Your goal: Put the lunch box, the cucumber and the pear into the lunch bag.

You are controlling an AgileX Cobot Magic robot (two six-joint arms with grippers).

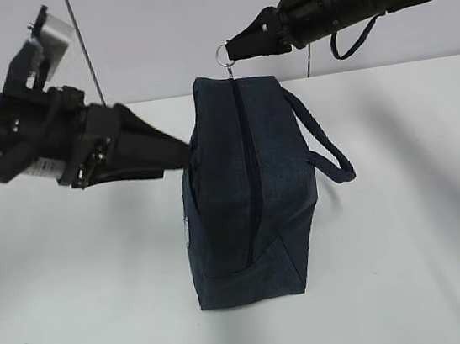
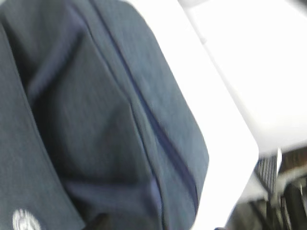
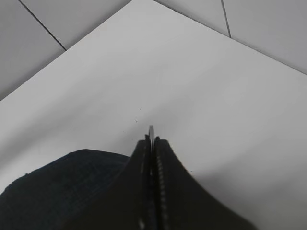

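The dark navy lunch bag (image 1: 251, 203) stands on end on the white table, its zipper (image 1: 248, 169) closed along the side facing the camera. My right gripper (image 1: 235, 50) is shut on the metal ring pull (image 1: 224, 54) at the bag's top; the ring's edge sticks out between the fingers in the right wrist view (image 3: 151, 130). My left gripper (image 1: 184, 154) is part open beside the bag's upper left side. The left wrist view is filled with creased bag fabric (image 2: 96, 120). The lunch box, the cucumber and the pear are out of view.
The bag's loop handle (image 1: 329, 150) sticks out to the right. The white table (image 1: 409, 242) extends around the bag. The table's far edge and a grey panelled wall (image 3: 43, 28) show in the right wrist view.
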